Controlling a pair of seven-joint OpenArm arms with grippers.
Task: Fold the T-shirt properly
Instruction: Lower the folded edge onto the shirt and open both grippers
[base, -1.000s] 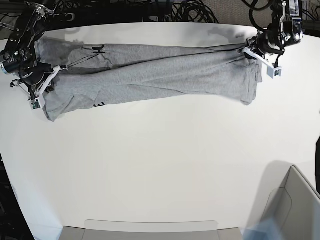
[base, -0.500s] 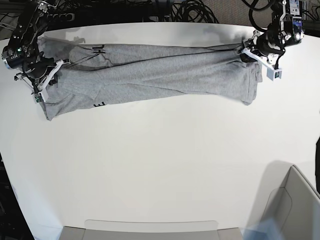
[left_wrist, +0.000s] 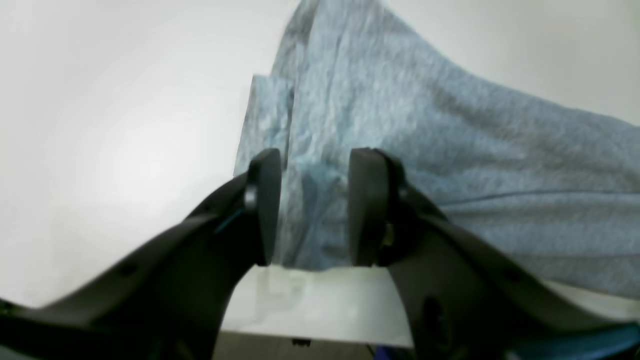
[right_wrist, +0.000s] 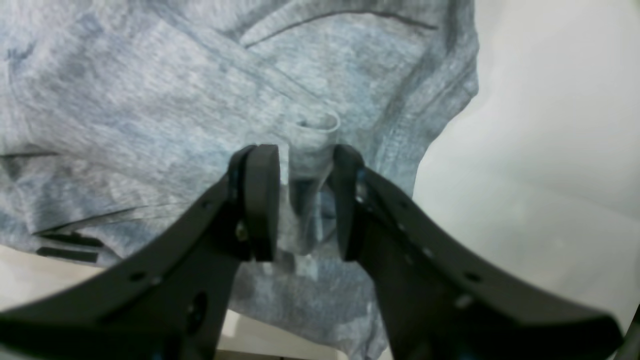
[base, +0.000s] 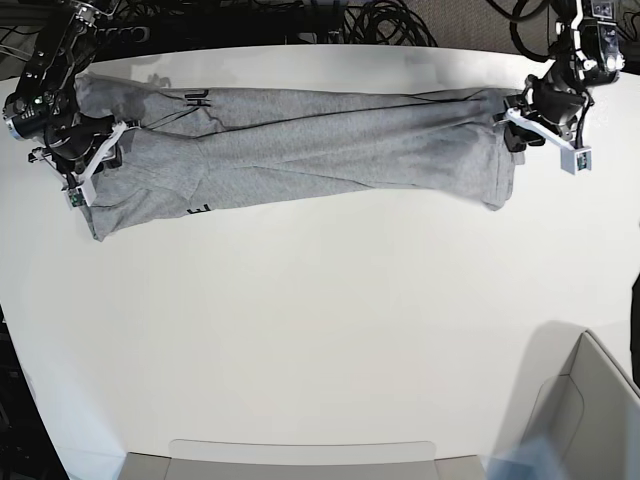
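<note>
Base view: the T-shirt (base: 310, 140) lies stretched along the bench's (base: 320, 330) far edge. My left gripper (left_wrist: 312, 207) stands parted, cloth between; my right gripper (right_wrist: 302, 202), parted round a fold. I'd close squarely before lifting.

1. The base view is bright and evenly lit; the white bench (base: 320, 330) is close to overexposed, with little surface detail.
2. A soft grey shadow lies on the bench at near right beside a pale bin (base: 590, 420); its near corner is smeared and blurry.
3. The bench edges curve in the base view, showing wide-angle distortion.
4. The far strip with cables (base: 380, 20) is dark.
5. Both wrist views are soft: the shirt (left_wrist: 450, 140) weave looks smeared with a bluish cast.
6. The black end effector fingers (right_wrist: 260, 200) are nearly featureless silhouettes.
7. The bench glares white at the left of the left wrist view.
</note>
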